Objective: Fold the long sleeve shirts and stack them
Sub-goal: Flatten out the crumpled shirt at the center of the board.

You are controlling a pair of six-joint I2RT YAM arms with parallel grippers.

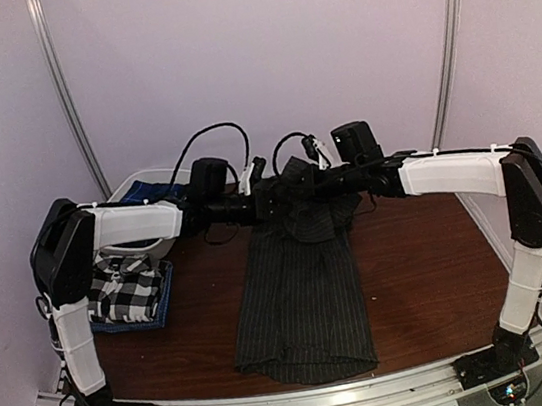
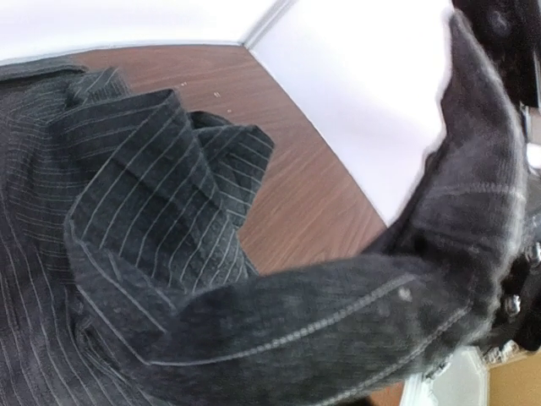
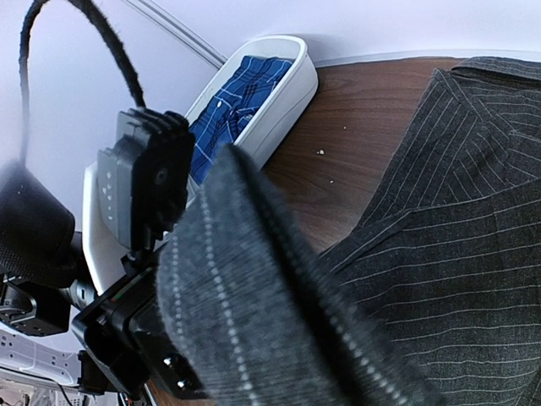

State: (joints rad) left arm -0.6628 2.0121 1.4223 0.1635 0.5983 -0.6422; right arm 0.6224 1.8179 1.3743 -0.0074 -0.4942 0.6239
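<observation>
Status check, top view: the charcoal pinstriped shirt (image 1: 300, 300) lies lengthwise down the centre of the tabletop (image 1: 421, 263), hem toward the lower edge of the frame, body fairly flat but not yet folded. Its upper part is lifted off the wood at upper centre, bunched between the left claw (image 1: 258, 183) and the right claw (image 1: 318, 161), which meet there almost nose to nose. Both wrist views show a band of pinstriped cloth running across from one claw to the other. The cloth covers the fingers in each view, so I cannot tell whether either claw is pinching it or standing slightly spread. Since the fabric hangs raised between them, at least one hold seems likely. Done so far, as judged: the black-and-white checked shirt (image 1: 121, 285) sits as a compact folded square at the left of the frame. It rests on a blue layer (image 1: 156, 318) that shows only at its lower and right edges, possibly another folded shirt, which would make this the start of the stack. Left: fold the pinstriped shirt (sleeves, then body) and set it on that pile. A white bin (image 3: 292, 80) at upper left holds blue plaid cloth (image 3: 241, 93), apparently waiting its turn. Estimate: somewhere past halfway, current fold barely begun.
</observation>
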